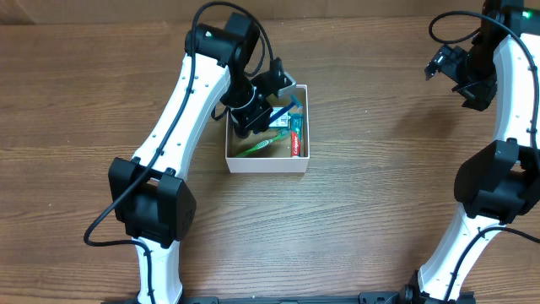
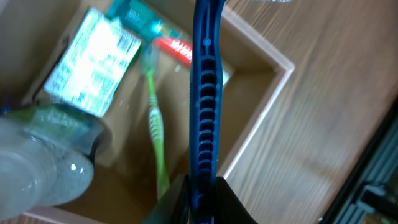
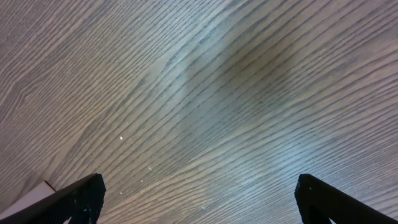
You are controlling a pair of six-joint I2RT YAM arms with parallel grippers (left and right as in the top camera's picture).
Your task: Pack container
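Observation:
The container [image 1: 267,165] is a square white-walled box with a brown floor, midway across the table from left to right. In it lie a green toothbrush [image 1: 253,148], a red toothpaste tube [image 1: 296,143] and a teal-and-white packet [image 1: 281,128]. My left gripper [image 1: 251,114] hangs over the box's back half, shut on a blue ribbed handle [image 1: 283,110]. In the left wrist view the handle [image 2: 205,93] runs up from the jaws [image 2: 200,194] above the box [image 2: 273,93], the toothbrush [image 2: 155,130], the tube [image 2: 177,46] and the packet [image 2: 93,62]. My right gripper [image 1: 447,67] is open and empty at the far right back, over bare wood [image 3: 199,202].
A translucent rounded object [image 2: 37,168] fills the lower left of the left wrist view, close to the camera. A white edge [image 3: 28,198] shows at the bottom left of the right wrist view. The table is brown wood grain [image 1: 380,186].

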